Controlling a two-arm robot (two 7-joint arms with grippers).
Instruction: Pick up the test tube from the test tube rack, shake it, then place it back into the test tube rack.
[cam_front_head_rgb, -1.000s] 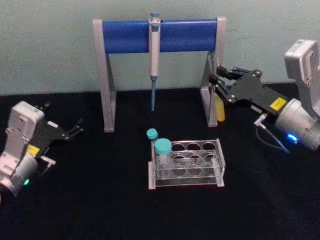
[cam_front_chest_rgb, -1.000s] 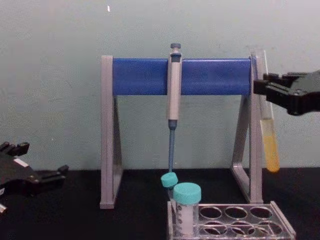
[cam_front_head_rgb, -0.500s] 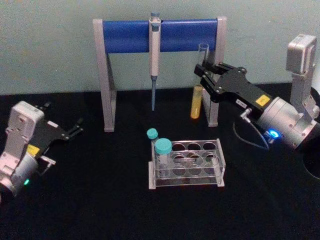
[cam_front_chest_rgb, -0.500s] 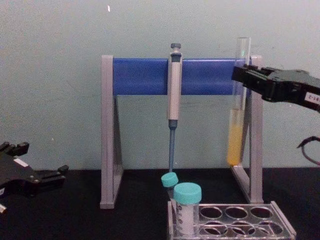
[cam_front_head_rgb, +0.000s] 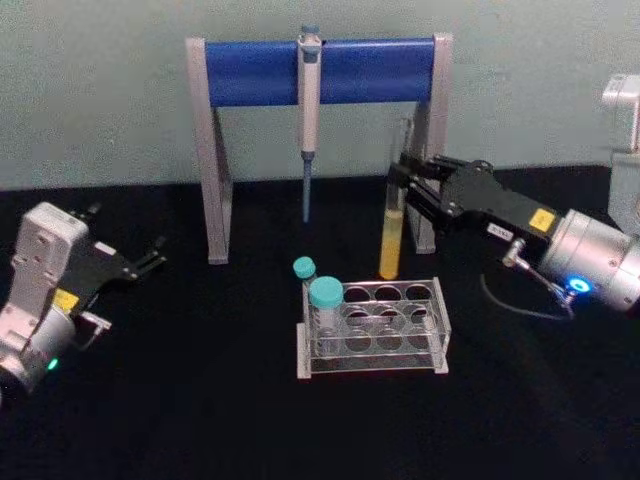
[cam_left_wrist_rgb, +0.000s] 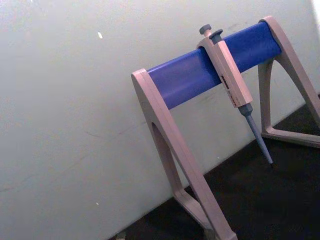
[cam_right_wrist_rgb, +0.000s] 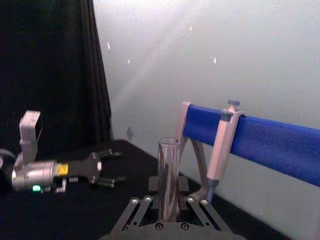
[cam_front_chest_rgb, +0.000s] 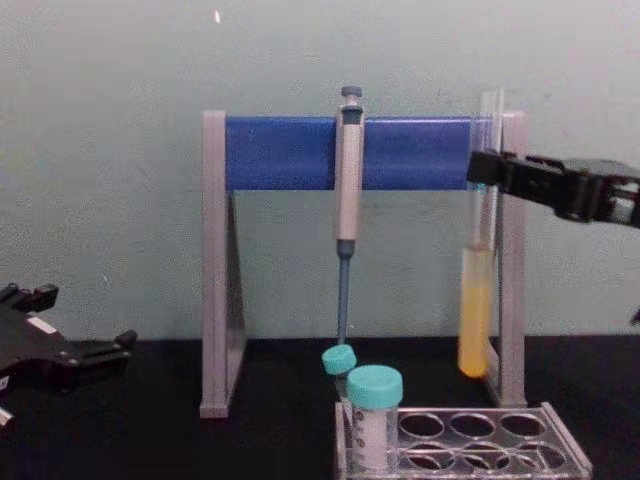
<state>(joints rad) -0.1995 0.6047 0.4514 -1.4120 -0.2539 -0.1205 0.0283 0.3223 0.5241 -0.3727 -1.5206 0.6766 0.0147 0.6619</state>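
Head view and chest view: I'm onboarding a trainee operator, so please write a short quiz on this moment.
1. Multiple choice: what holds the test tube? A. a person's hand B. the right gripper C. a clamp on the table
2. True or false: the test tube's bottom sits in a hole of the test tube rack.
3. What hangs from the blue bar of the stand?
Key:
1. B. It is shut on the test tube's upper part; the left gripper sits idle and open at the left.
2. False. The test tube hangs upright, behind and above the test tube rack.
3. A pipette.
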